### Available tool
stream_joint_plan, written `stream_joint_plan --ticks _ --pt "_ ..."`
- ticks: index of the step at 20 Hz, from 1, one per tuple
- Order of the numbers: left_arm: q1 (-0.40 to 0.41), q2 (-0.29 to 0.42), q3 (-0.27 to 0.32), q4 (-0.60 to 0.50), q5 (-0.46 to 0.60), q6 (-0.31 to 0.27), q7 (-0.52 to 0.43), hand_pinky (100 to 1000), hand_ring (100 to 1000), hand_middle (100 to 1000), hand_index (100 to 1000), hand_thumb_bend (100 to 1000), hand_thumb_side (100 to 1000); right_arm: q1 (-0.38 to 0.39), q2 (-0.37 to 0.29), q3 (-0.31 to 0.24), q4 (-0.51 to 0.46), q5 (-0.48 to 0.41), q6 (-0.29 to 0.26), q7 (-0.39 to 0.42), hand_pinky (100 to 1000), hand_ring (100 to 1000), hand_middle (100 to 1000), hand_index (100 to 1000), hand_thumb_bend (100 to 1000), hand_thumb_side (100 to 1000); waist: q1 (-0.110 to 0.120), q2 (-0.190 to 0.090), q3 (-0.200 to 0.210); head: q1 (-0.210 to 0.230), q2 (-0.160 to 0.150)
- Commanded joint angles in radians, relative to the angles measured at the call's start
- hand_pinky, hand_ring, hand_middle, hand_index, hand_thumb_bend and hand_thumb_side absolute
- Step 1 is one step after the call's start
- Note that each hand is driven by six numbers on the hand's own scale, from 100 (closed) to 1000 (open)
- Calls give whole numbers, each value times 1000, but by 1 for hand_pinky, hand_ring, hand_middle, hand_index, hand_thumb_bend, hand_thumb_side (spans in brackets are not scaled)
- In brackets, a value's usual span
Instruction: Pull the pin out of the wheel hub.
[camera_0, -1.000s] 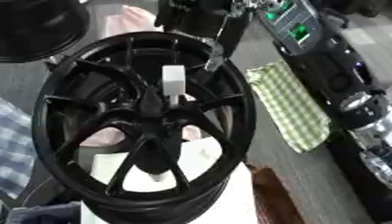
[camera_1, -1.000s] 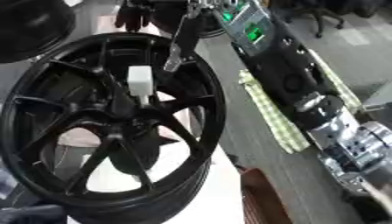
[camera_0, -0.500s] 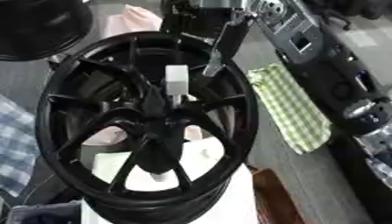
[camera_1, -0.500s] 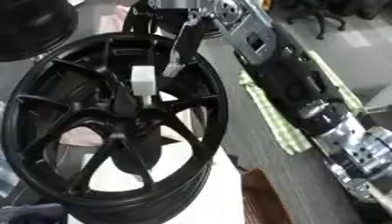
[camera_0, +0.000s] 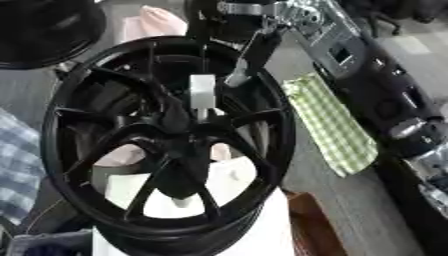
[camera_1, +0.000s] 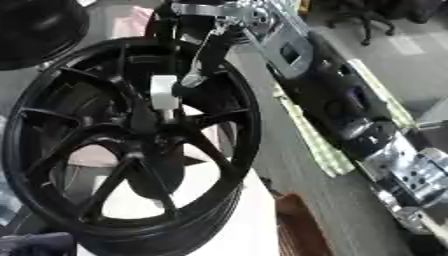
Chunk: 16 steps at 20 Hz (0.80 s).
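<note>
The black wheel hub (camera_0: 96, 100) lies flat and fills the left of both views. A white pin (camera_0: 202, 92) stands upright from its centre. My right arm (camera_1: 350, 107) comes up along the right side, and my right hand (camera_0: 234, 20) hangs over the far rim. Its fingers (camera_0: 251, 57) slant down and left toward the pin. One fingertip ends just right of the pin's top, and a thinner finger comes down right above it. The hand is open and is not closed round the pin. My left hand shows in neither view.
A green checked cloth (camera_0: 332, 125) lies to the right of the wheel, partly under my arm. A second black wheel (camera_0: 39, 25) sits at the top left. The hub rests on a white surface (camera_0: 249, 210), with a brown object (camera_0: 306, 227) at its right edge.
My right hand has shifted a little left and lower, so its fingers are closer to the pin's top. The forearm is still partly over the cloth. The pin and hub have not moved.
</note>
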<state>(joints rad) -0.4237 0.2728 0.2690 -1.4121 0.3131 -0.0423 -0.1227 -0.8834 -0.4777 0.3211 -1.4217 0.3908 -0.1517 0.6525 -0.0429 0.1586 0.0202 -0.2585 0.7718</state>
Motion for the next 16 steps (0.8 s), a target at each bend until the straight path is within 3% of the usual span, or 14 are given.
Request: stream_joint_plan --ticks 1,9,16 --pt "-15 26 4 -11 -3 2 -1 762 722 555 745 154 752 -12 -7 -3 -6 2 10 -6 700 691 618 775 673 254 2 -13 1 -4 -2" --pt "-16 26 4 -11 -3 3 -1 762 722 556 745 156 753 -10 -7 3 -21 -14 33 2 691 681 607 770 672 258 0 -12 3 -3 -2" --pt "-18 25 3 -13 -2 4 -2 762 722 557 744 158 752 2 -3 7 -16 25 35 -22 685 665 577 742 665 246 -2 -10 5 -7 -2"
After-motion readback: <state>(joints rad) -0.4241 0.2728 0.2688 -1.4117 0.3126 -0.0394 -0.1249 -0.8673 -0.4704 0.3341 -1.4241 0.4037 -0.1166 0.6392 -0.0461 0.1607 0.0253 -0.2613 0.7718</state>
